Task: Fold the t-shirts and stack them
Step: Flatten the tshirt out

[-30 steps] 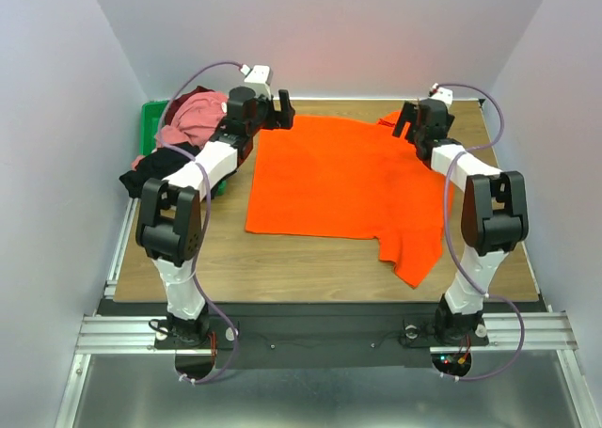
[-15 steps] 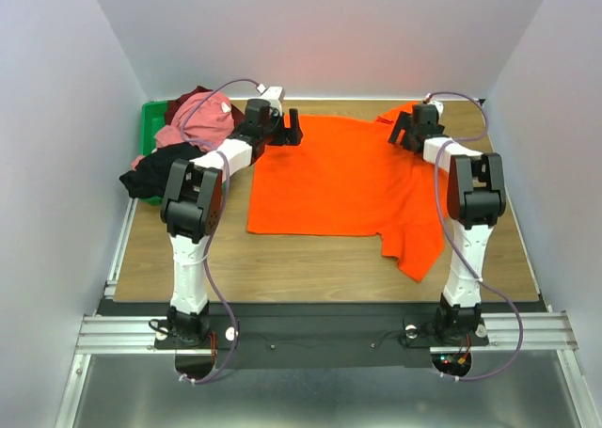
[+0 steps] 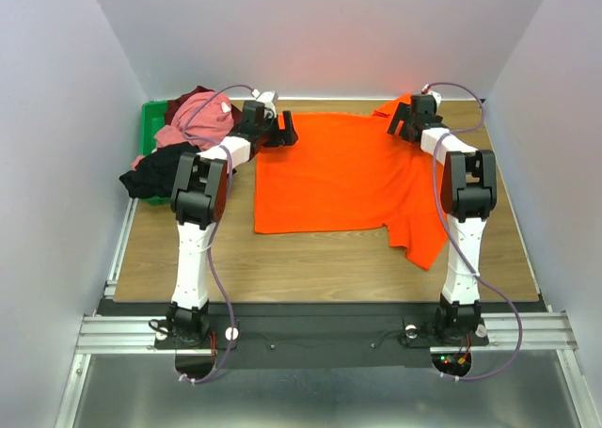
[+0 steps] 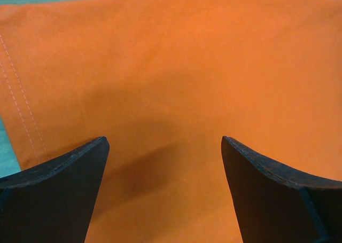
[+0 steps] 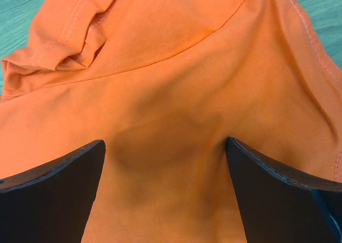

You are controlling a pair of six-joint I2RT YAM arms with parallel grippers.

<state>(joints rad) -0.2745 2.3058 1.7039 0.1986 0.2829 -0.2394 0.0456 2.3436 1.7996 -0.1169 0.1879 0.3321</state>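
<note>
nearest you, the metal rails carry both arm bases along the edge of the wood-grain surface. past them the orange t-shirt lies spread flat on that surface, one sleeve trailing toward the bases on the near side of your right fingers.

your left fingers are spread wide and grasp nothing. they sit low over the shirt's far left corner, with orange cloth filling the gap between the tips and a double-stitched hem just outside the left tip. whether the tips touch the cloth, you cannot tell.

your right fingers are spread just as wide, also empty, over the far right corner. a curved seam runs ahead of the tips, and a crumpled hemmed fold sits beyond the left tip.

out past your left fingers, a pink shirt, a maroon shirt and a black shirt lie heaped over the green bin. pale walls close in behind and at both sides.
</note>
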